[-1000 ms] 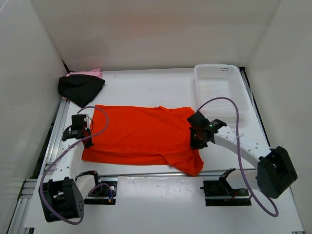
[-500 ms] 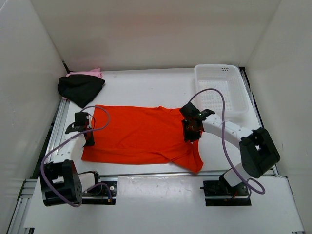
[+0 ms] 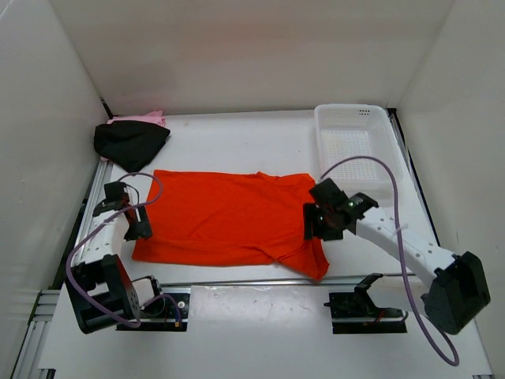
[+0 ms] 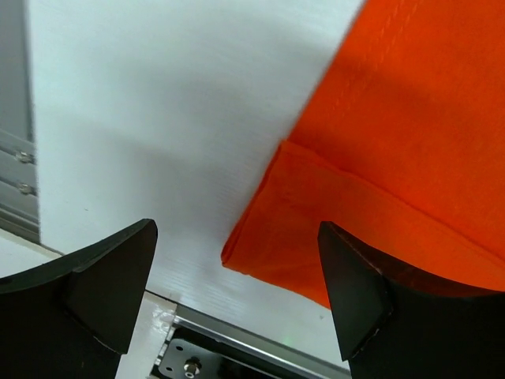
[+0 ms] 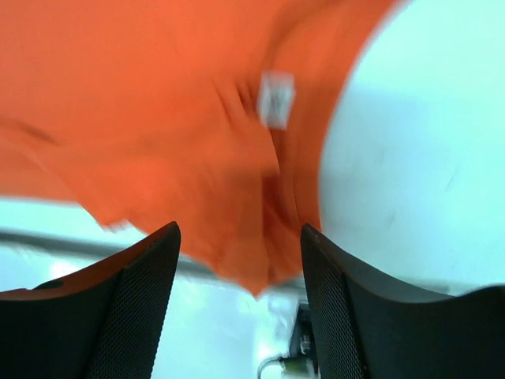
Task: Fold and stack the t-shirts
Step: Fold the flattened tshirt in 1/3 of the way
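From above, the orange t-shirt (image 3: pixel 229 217) lies flat and spread out in the middle of the worktop (image 3: pixel 237 142), closer to the near edge. The left gripper (image 3: pixel 139 229) sits just at the shirt's left edge, by its near left corner. The right gripper (image 3: pixel 312 227) is over the shirt's right end, by the sleeve that points to the near edge. The black t-shirt (image 3: pixel 129 144) lies in a lump at the far left corner. The pink t-shirt (image 3: pixel 146 118) peeks out behind it, and the two touch. A white basket (image 3: pixel 319 142) stands at the far right corner, close to the orange shirt.

In the left wrist view, the left gripper (image 4: pixel 237 227) has its two fingers wide apart. It holds nothing. A folded corner of the orange shirt (image 4: pixel 394 158) lies on the white worktop (image 4: pixel 158 118) below the gap, more to the right finger's side.

The right wrist view is blurry. The right gripper (image 5: pixel 238 229) has its fingers apart and holds nothing. The orange shirt (image 5: pixel 158 103) lies wrinkled under it, with a small white tag (image 5: pixel 274 99) showing.
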You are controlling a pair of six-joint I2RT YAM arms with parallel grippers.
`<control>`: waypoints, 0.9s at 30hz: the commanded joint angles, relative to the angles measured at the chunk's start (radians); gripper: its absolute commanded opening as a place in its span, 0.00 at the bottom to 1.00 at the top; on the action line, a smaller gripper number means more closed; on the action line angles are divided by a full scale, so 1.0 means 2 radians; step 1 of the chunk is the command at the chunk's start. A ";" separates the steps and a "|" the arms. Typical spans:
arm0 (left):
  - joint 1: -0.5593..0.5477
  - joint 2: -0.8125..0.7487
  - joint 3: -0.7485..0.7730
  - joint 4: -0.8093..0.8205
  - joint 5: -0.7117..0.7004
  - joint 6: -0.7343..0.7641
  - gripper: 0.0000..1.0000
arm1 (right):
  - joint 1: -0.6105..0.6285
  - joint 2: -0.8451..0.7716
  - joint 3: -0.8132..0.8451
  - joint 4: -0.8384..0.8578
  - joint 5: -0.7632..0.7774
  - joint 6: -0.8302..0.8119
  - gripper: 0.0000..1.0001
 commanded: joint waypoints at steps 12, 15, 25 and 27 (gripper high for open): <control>0.001 0.074 -0.024 0.013 0.042 0.000 0.63 | 0.044 -0.111 -0.185 0.062 -0.108 0.055 0.62; 0.001 0.074 -0.028 0.013 0.047 0.000 0.53 | 0.044 -0.100 -0.197 0.081 -0.108 0.060 0.53; 0.001 0.040 -0.038 0.019 -0.018 0.000 0.10 | 0.034 -0.094 -0.181 0.032 -0.058 0.048 0.00; 0.001 0.029 -0.038 0.023 -0.033 0.000 0.10 | 0.015 -0.088 -0.158 0.005 -0.058 0.054 0.00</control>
